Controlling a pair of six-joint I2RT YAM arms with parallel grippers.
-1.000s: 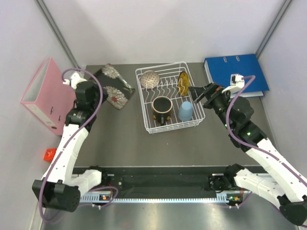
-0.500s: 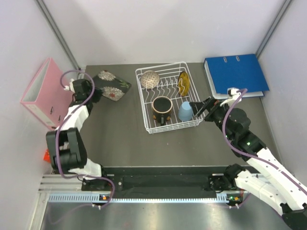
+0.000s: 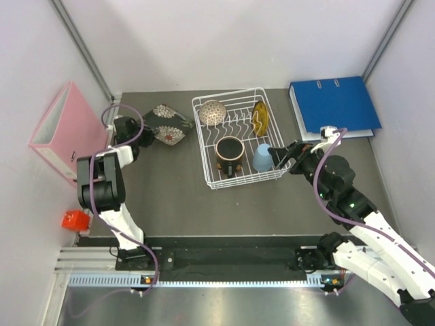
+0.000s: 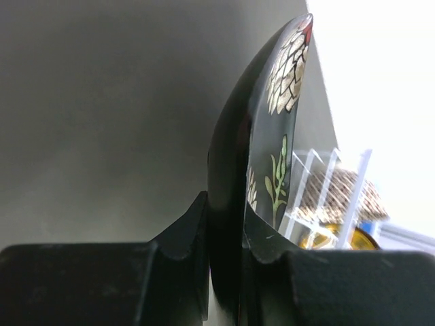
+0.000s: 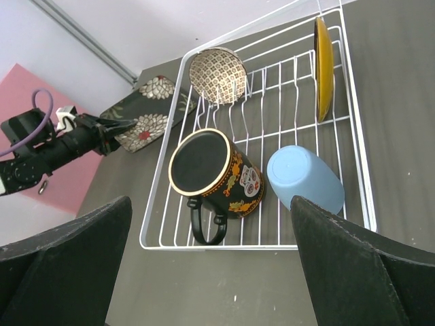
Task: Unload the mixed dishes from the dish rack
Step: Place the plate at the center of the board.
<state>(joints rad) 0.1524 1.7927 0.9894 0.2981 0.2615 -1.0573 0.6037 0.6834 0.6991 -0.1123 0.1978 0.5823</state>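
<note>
Left wrist view is showing the left gripper's (image 4: 228, 224) jaws pinching the dark floral square plate (image 4: 272, 115) by its edge, left of the dish rack (image 3: 202, 149), while the right gripper's (image 3: 277, 155) jaws are hanging spread wide beside the small light-blue cup (image 3: 262, 157).

The floral plate (image 4: 272, 136) looked glossy, like glazed ceramic. The fingers (image 4: 183, 238) of my left gripper (image 4: 228, 224) were matt black plastic, the dish rack (image 5: 282, 109) smooth white coated wire, the desk (image 3: 170, 197) matt dark grey.

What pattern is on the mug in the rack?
Black mug with orange figures and a pale rim. Clearest in the right wrist view.
</note>
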